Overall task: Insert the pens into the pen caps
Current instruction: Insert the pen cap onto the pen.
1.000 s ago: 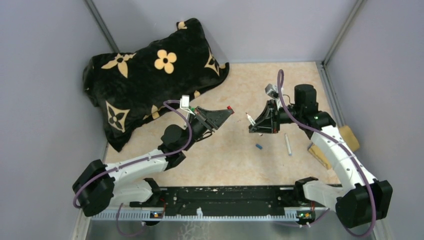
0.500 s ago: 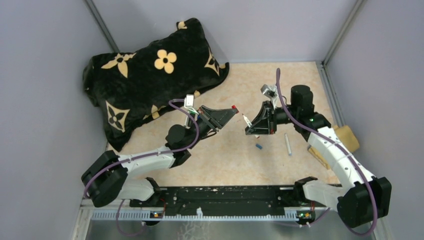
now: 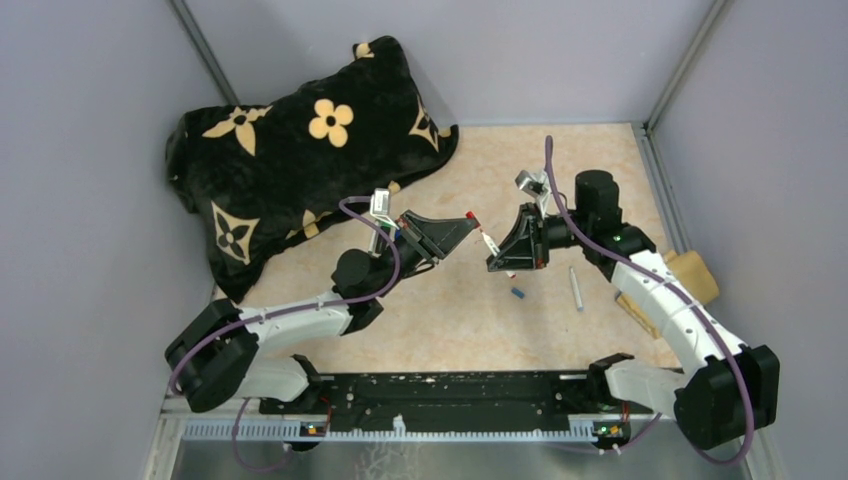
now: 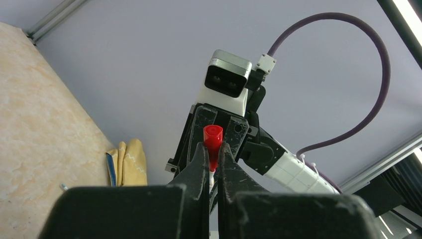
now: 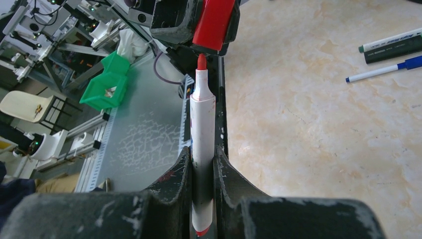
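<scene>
Grip on both sides: your left gripper (image 4: 213,149) pinches the red cap (image 4: 213,138), your right gripper (image 5: 202,159) clamps the red-tipped pen (image 5: 202,124).

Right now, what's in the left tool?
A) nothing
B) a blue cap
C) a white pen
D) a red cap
D: the left wrist view shows the left tool pinching a red cap between its fingers, with the cap facing the red tip of the white pen held in the right tool.
</scene>
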Action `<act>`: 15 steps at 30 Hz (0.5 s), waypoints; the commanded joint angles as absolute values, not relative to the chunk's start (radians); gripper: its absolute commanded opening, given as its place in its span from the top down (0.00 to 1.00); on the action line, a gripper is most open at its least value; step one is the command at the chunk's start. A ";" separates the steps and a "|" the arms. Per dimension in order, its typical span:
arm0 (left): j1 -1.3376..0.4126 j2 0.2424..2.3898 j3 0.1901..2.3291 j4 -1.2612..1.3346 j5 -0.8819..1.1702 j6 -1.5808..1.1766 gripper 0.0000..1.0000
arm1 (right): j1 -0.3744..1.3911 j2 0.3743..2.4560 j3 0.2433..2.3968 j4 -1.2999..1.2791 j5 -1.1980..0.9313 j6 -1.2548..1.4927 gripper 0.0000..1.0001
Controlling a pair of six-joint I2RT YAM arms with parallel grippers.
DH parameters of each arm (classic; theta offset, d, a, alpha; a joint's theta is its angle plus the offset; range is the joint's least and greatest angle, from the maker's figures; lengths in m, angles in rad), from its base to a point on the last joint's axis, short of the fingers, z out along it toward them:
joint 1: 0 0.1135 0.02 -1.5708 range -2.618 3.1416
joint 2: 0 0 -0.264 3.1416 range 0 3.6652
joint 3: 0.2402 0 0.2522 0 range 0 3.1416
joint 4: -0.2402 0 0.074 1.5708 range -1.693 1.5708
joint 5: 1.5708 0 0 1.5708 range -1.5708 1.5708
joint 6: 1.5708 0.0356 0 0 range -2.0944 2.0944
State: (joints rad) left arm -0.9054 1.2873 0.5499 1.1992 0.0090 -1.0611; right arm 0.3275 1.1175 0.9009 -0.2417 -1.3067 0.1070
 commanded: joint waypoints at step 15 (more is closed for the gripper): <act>-0.910 1.323 0.584 1.264 0.071 -1.051 1.00 | 0.345 1.120 0.922 -0.195 -1.300 0.120 1.00</act>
State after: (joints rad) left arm -0.9066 1.3148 0.5583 1.2129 0.0452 -1.0618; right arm 0.3336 1.1240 0.9009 -0.2237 -1.3025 0.1097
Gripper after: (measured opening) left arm 0.027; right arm 0.099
